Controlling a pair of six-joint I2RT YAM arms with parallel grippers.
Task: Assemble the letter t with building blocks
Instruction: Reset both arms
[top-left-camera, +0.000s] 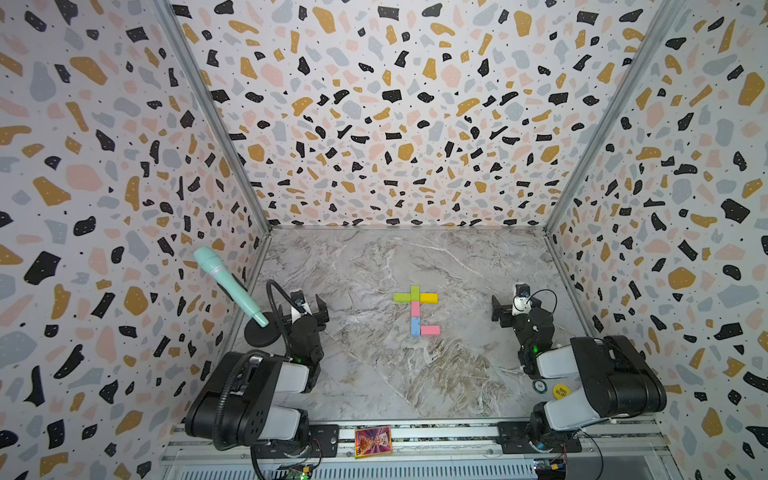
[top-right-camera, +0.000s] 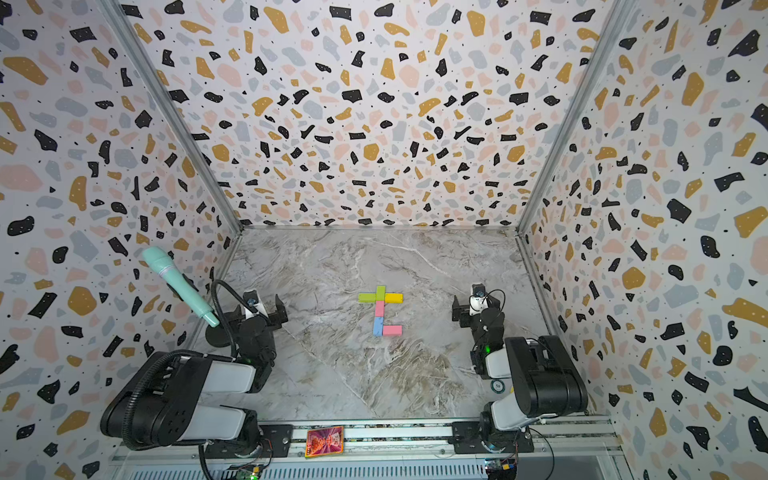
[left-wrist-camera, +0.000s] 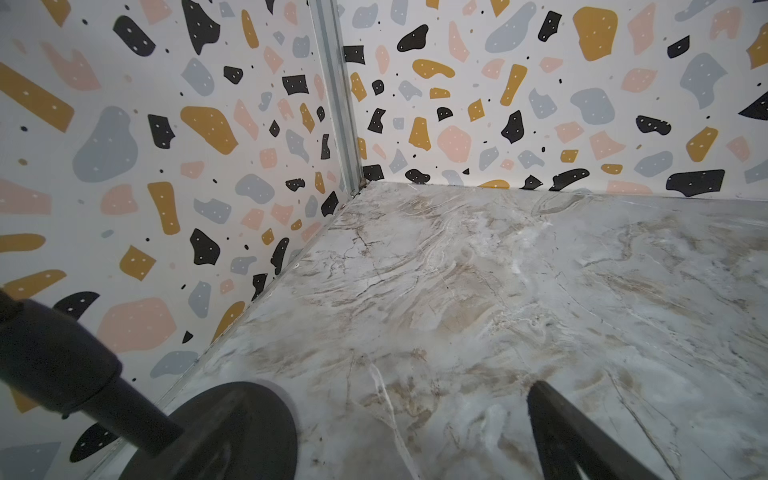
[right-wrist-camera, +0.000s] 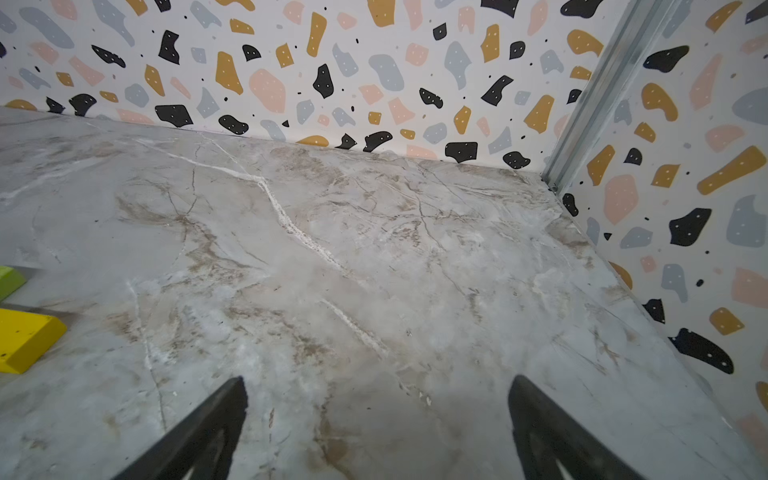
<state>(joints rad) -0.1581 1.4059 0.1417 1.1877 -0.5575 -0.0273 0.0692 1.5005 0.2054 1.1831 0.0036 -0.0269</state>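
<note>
The letter t (top-left-camera: 415, 309) lies flat at the middle of the marble table, seen in both top views (top-right-camera: 380, 309). A lime green block (top-left-camera: 402, 297) and a yellow block (top-left-camera: 429, 297) form the crossbar. A green (top-left-camera: 414, 291), a pink (top-left-camera: 415, 308) and a light blue block (top-left-camera: 415, 326) form the stem, with a pink foot (top-left-camera: 430, 330). My left gripper (top-left-camera: 307, 311) rests open and empty, left of the figure. My right gripper (right-wrist-camera: 376, 386) is open over bare table to the right, with the yellow block's end (right-wrist-camera: 25, 340) off to its side.
A teal microphone (top-left-camera: 228, 286) leans on a black stand whose round base (left-wrist-camera: 224, 432) sits close beside my left gripper. A yellow disc (top-left-camera: 561, 390) and a small round chip (top-left-camera: 540, 386) lie by the right arm. A colourful card (top-left-camera: 372, 441) rests on the front rail. Patterned walls enclose three sides.
</note>
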